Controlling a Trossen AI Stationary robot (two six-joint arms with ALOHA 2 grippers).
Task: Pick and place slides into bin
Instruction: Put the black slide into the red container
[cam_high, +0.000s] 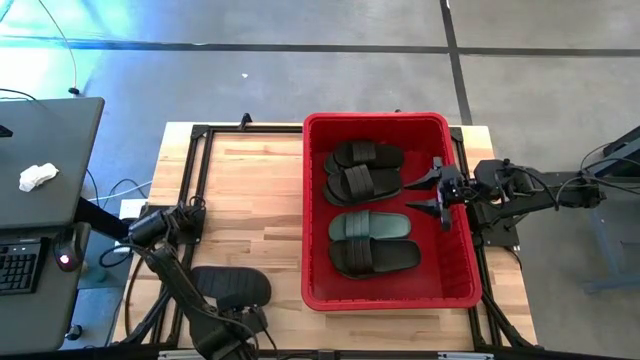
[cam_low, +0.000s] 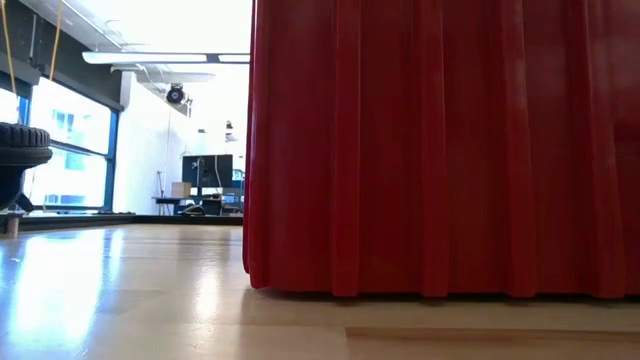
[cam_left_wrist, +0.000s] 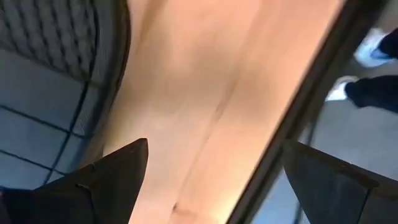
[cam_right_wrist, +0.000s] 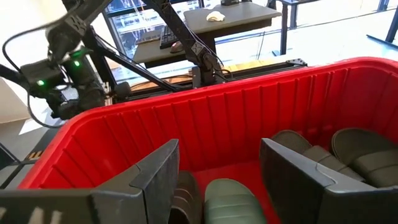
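High view: my right gripper (cam_high: 441, 194) hangs over the bin's (cam_high: 376, 122) right wall, fingers spread, grasping nothing. The bin sits on the bench's (cam_high: 255, 200) right half, reaching its far edge. Four slides lie inside: two black slides (cam_high: 364, 170) side by side at the far end, one green slide (cam_high: 370, 226) at mid-bin, one black slide (cam_high: 374, 258) touching it on the near side. A fifth slide (cam_high: 232, 287), black, lies on the bench near the near edge, left of the bin. My left gripper (cam_left_wrist: 214, 180) is at the bench's near edge beside that slide, fingers spread, empty.
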